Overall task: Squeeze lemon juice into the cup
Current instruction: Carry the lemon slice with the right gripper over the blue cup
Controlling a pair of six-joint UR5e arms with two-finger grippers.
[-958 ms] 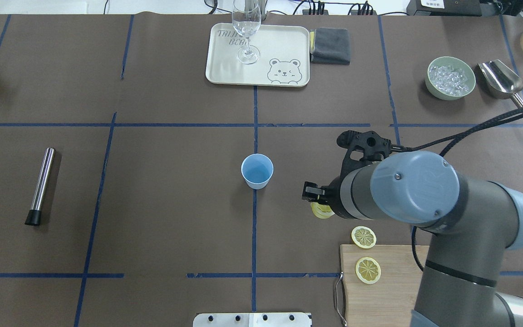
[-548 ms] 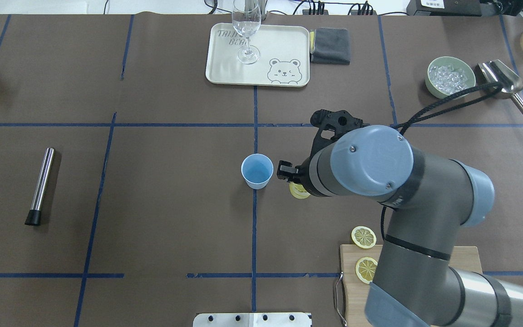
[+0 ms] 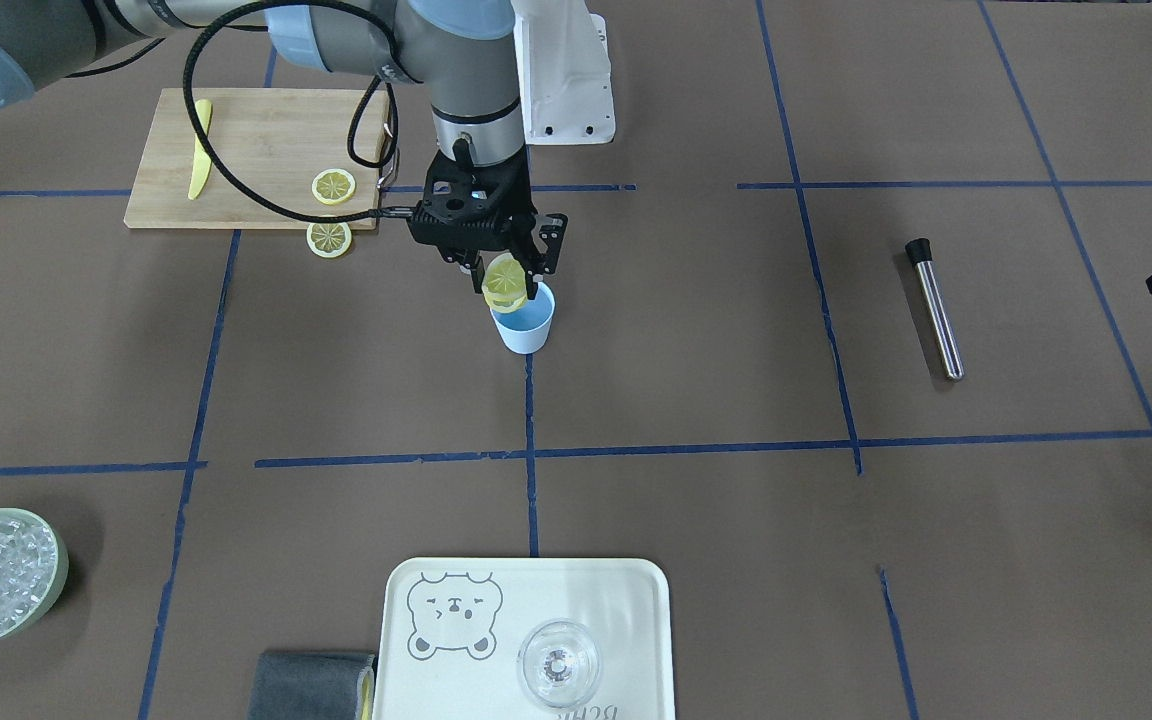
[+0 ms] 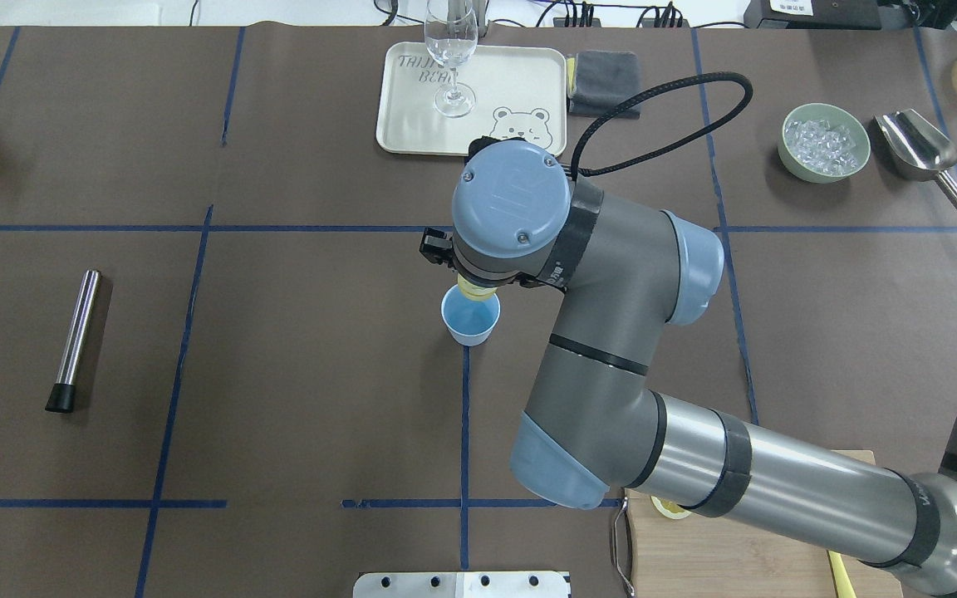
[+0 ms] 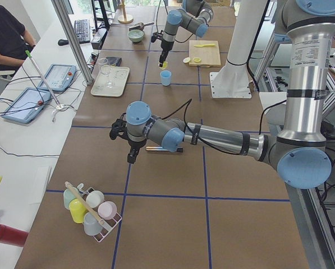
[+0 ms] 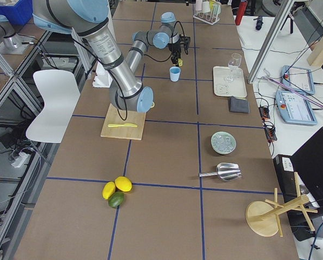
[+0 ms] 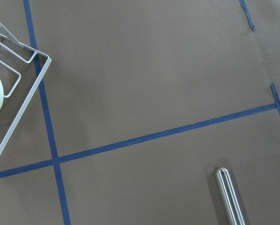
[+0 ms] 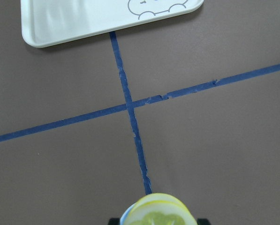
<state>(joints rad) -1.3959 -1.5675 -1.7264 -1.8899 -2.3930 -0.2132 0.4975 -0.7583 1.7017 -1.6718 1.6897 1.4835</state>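
The light-blue cup (image 4: 470,320) stands at the table's middle, on a blue tape line. My right gripper (image 3: 506,272) hangs just above the cup (image 3: 524,325) and is shut on the lemon (image 3: 505,283), a small stack of yellow slices. Seen from overhead, the lemon (image 4: 474,290) sits over the cup's far rim, and the wrist hides the fingers. The right wrist view has the lemon (image 8: 156,212) at its bottom edge. My left gripper (image 5: 132,156) hovers over the table near a steel tube; it is wide open.
A cream tray (image 4: 520,83) holding a clear glass (image 4: 450,50) lies beyond the cup, with a grey cloth (image 4: 606,81) beside it. There is a steel tube (image 4: 78,336) at the left. Near the robot's base, a wooden board (image 3: 256,150) carries lemon slices (image 3: 333,186) and a yellow knife (image 3: 199,145). An ice bowl (image 4: 825,141) and a scoop (image 4: 919,145) sit far right.
My right arm has swung left and away from the robot with the lemon in its grip, from the cup's right side to directly above it.
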